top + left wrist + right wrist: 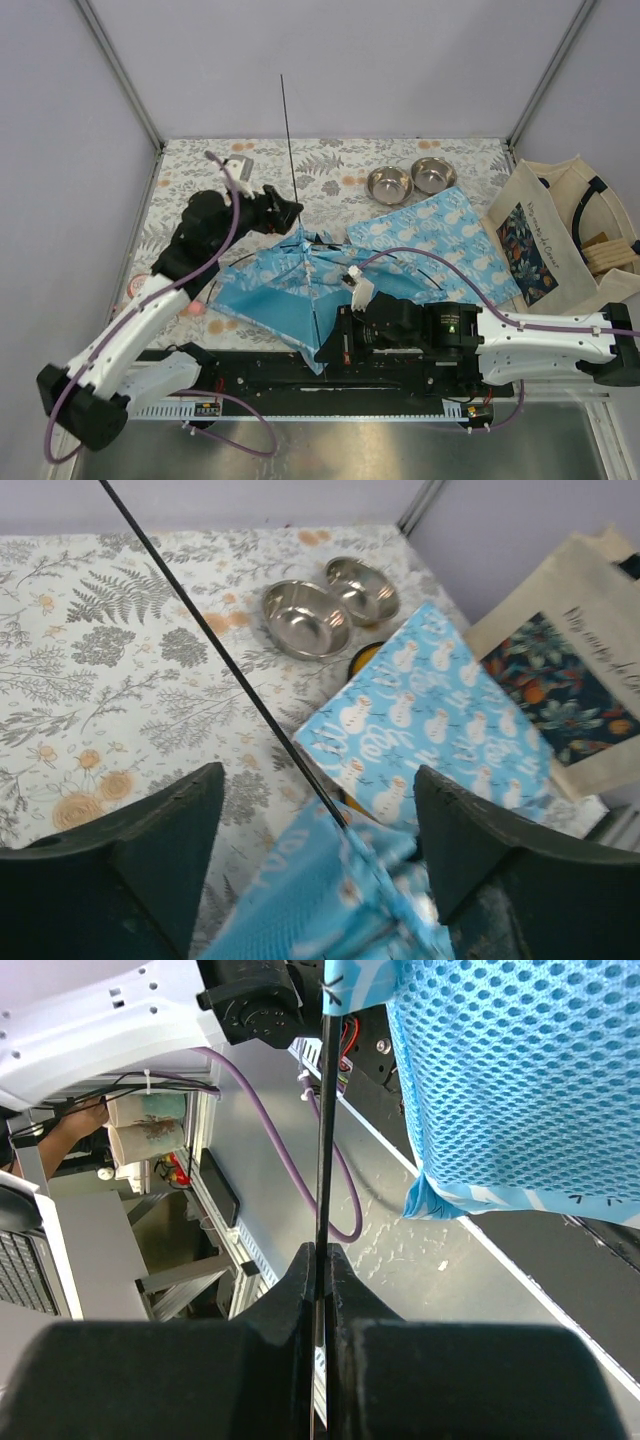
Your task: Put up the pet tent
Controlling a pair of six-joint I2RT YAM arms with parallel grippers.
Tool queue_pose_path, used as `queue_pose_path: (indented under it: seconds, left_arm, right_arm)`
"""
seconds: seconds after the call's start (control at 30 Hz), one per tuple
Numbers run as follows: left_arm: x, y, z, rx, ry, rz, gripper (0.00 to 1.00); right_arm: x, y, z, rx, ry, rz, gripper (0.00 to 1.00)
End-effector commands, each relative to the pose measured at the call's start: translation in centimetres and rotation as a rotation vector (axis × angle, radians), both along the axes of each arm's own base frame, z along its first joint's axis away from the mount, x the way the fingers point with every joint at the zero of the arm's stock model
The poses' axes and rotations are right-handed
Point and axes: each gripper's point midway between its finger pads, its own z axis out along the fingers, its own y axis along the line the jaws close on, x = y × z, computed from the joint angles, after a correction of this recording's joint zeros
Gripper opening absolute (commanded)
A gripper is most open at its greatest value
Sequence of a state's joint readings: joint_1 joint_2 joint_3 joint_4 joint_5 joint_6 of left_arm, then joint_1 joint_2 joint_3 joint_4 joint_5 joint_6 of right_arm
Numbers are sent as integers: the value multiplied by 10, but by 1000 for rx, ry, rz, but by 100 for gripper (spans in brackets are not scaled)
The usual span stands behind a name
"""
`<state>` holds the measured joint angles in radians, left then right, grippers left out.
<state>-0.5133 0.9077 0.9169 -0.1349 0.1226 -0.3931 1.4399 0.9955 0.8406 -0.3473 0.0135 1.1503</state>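
Pole-fitting step: right claw (318,1260) clamps the black pole (322,1140); left claw (320,790), apart above the pet tent (280,290), likely grips next.

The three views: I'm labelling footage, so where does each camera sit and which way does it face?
Top external: above and behind, looking down at the table; left arm and right arm show.
Left wrist: on the left tool, facing the steel bowls; its open fingers show.
Right wrist: on the right tool, facing along the near edge; fingers pinching the pole.
Shared: pole and pet tent in all.
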Motion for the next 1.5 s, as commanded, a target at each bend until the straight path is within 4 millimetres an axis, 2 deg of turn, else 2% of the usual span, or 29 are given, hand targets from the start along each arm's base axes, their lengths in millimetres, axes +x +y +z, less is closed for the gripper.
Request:
queue_pose_path:
  seconds: [0.0,0.1,0.2,0.33,0.4,0.57,0.73,0.87,0.93,1.03,1.1,1.17,1.2,1.33,1.47]
  left_arm:
    - [46,-18,15,4,-61,14,73]
    - [62,-26,-15,33,22,0,60]
    - [67,-33,-39,28,101,-35,48]
    - [73,-39,-65,41,182,-62,43]
    - [78,-40,-69,40,190,-66,43]
    - [98,-37,-82,70,246,-38,44]
    - [127,-32,-89,66,264,-6,46]
    - [153,-33,-87,71,267,6,47]
    - [165,-36,-84,86,254,4,48]
    - [183,-35,-63,82,231,16,55]
    - [191,-30,-34,58,176,43,67]
    - [198,-26,2,14,93,66,79]
    - [199,-25,21,-7,46,72,82]
    - [202,-18,89,-58,-91,107,92]
    - [194,9,121,-72,-145,189,95]
  right_arm:
    - [-1,0,40,96,-4,-5,0]
    - [1,-5,56,132,-16,-18,0]
    - [7,-12,77,178,-48,-46,0]
    - [21,-16,110,237,-140,-96,0]
    - [28,-13,118,235,-191,-115,0]
    - [52,4,122,182,-304,-185,0]
    - [90,14,128,135,-452,-312,0]
    - [117,16,128,144,-470,-373,0]
    - [135,12,120,139,-468,-389,0]
    - [158,7,115,123,-475,-406,0]
    - [169,7,115,107,-514,-412,0]
    - [176,10,117,102,-529,-406,0]
    - [180,11,118,101,-530,-414,0]
    - [188,13,121,106,-501,-455,0]
    - [196,14,123,108,-431,-522,0]
